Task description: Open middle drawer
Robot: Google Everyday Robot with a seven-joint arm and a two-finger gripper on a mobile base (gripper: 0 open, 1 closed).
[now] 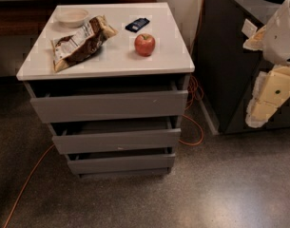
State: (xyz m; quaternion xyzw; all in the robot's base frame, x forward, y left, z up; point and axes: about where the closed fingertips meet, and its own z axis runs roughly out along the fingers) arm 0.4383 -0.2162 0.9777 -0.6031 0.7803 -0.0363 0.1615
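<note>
The grey cabinet has three handle-less drawers stacked under a white top [111, 58]. The middle drawer [117, 140] has the medium-height front, between the tallest front [109, 106] above and the slimmest front [121, 163] below. A dark gap shows above each front, and I cannot see inside the middle drawer. My gripper [264, 102], cream-coloured on a white arm [285, 30], hangs at the right edge of the view. It is well to the right of the cabinet, higher than the white top, and touches nothing.
On the white top lie a red apple [144, 44], a chip bag [80, 42], a white bowl [72, 17] and a small blue packet [137, 24]. A dark counter unit [225, 56] stands right of the cabinet. An orange cable [194, 127] runs over the speckled floor.
</note>
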